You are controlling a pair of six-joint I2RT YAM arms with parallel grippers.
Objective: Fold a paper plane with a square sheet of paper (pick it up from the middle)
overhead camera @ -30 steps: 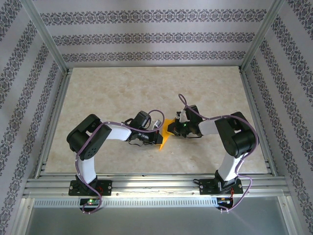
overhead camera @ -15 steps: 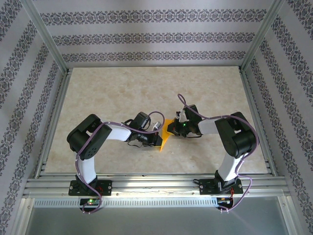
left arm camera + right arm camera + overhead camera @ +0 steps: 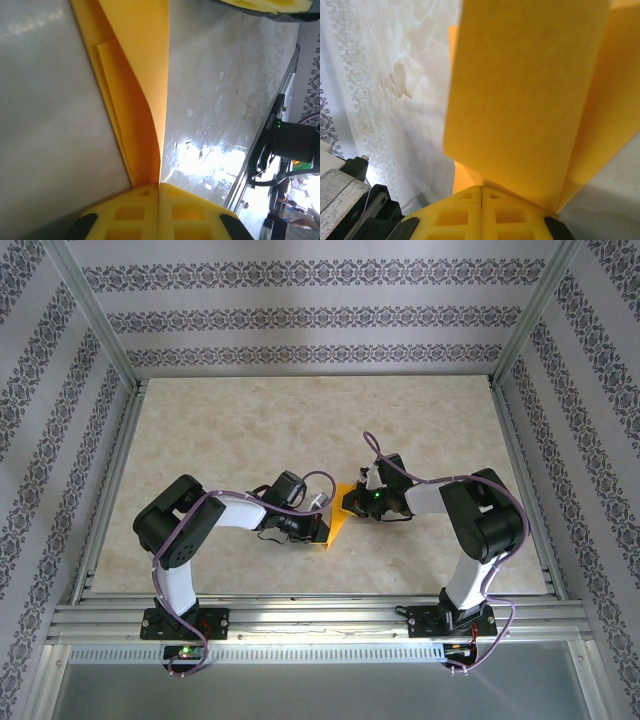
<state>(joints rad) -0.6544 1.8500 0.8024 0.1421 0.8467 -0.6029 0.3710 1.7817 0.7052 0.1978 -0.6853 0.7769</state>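
Note:
The orange-yellow sheet of paper [image 3: 338, 516] is held between the two arms at mid table, folded into a narrow wedge. My left gripper [image 3: 322, 527] is shut on its near end, and my right gripper [image 3: 353, 502] is shut on its far end. In the left wrist view the layered paper [image 3: 135, 75] runs up from the closed left gripper [image 3: 159, 186], a creased flap curving over a flatter layer. In the right wrist view a broad paper flap [image 3: 530, 100] rises from the closed right gripper [image 3: 482, 189]. I cannot tell whether it has the paper plane's dart shape.
The beige marbled tabletop [image 3: 250, 430] is ringed by an aluminium frame [image 3: 300, 595] and patterned walls. The right arm's base [image 3: 295, 142] stands at the table's edge in the left wrist view. Part of the left arm [image 3: 350, 200] shows low on the left in the right wrist view.
The left arm has drawn back slightly to the left, with its gripper still on the paper. The right arm has held still.

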